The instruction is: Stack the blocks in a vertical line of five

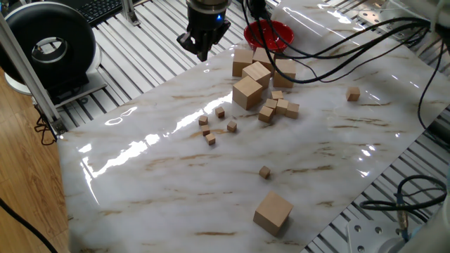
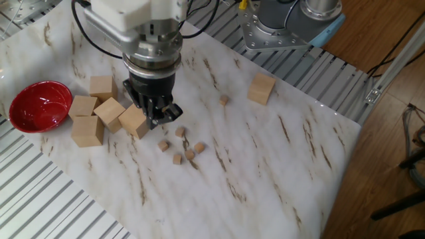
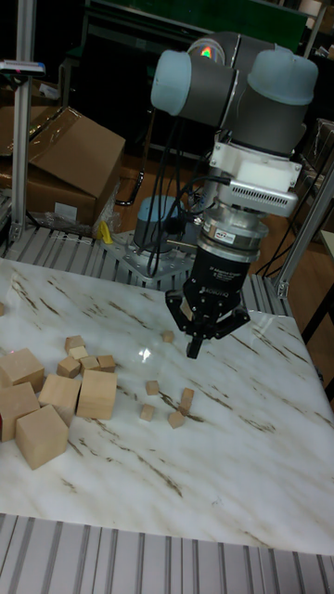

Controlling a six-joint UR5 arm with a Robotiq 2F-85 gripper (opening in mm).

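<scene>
Several tiny light-wood blocks lie loose, not stacked, near the middle of the marble table (image 1: pixel 155 183): one block (image 1: pixel 220 112), another block (image 1: pixel 231 126), a third block (image 1: pixel 210 139) and more beside them. The same cluster of blocks (image 2: pixel 180 132) (image 3: pixel 151 387) shows in the other views. A lone tiny block (image 1: pixel 264 171) (image 2: pixel 224 100) (image 3: pixel 167 336) lies apart. My gripper (image 1: pixel 202 53) (image 2: pixel 163 117) (image 3: pixel 195 349) hangs above the table, up and to one side of the cluster. Its fingers meet at the tip and I see nothing between them.
Large wooden cubes (image 1: pixel 247 92) (image 2: pixel 135 121) (image 3: pixel 96 394) and medium cubes (image 1: pixel 281 107) crowd together close to the cluster. A red bowl (image 1: pixel 268 33) (image 2: pixel 38 105) stands behind them. One large cube (image 1: pixel 273 212) (image 2: pixel 261 88) sits alone, and a medium cube (image 1: pixel 353 93) lies at the far side. Cables hang over the table.
</scene>
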